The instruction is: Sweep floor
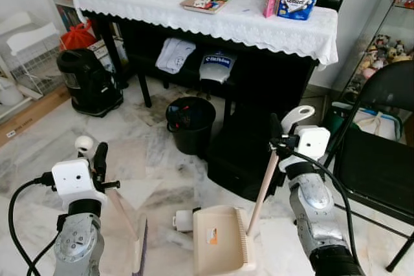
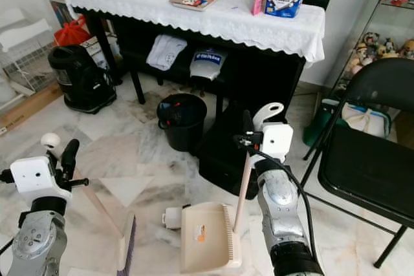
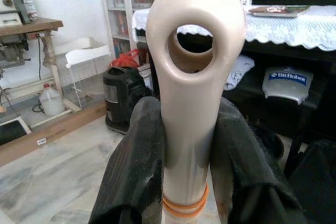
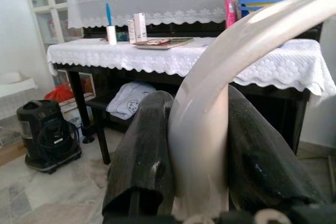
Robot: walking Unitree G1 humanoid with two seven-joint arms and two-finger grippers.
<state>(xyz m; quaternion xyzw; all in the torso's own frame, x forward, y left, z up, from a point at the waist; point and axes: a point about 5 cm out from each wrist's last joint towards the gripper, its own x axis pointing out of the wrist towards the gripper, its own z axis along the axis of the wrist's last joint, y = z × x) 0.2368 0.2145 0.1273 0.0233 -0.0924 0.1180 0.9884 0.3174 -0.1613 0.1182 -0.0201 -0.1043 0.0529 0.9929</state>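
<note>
My left gripper point(image 1: 97, 159) is shut on the cream broom handle point(image 3: 191, 77), near its ringed top end. The broom point(image 1: 123, 218) slants down to its bristle head point(image 1: 140, 250) on the marble floor. My right gripper point(image 1: 279, 139) is shut on the dustpan handle point(image 4: 210, 129), just under its curved top. The cream dustpan point(image 1: 217, 240) rests on the floor between the arms, its comb edge on the right. A small white crumpled piece point(image 1: 183, 220) lies on the floor at the dustpan's left rim.
A black waste bin point(image 1: 189, 123) stands ahead beside a black stool point(image 1: 242, 153). Behind is a black piano with a white lace cloth point(image 1: 213, 14). A black folding chair point(image 1: 381, 153) is at right, a black vacuum point(image 1: 87, 82) at left.
</note>
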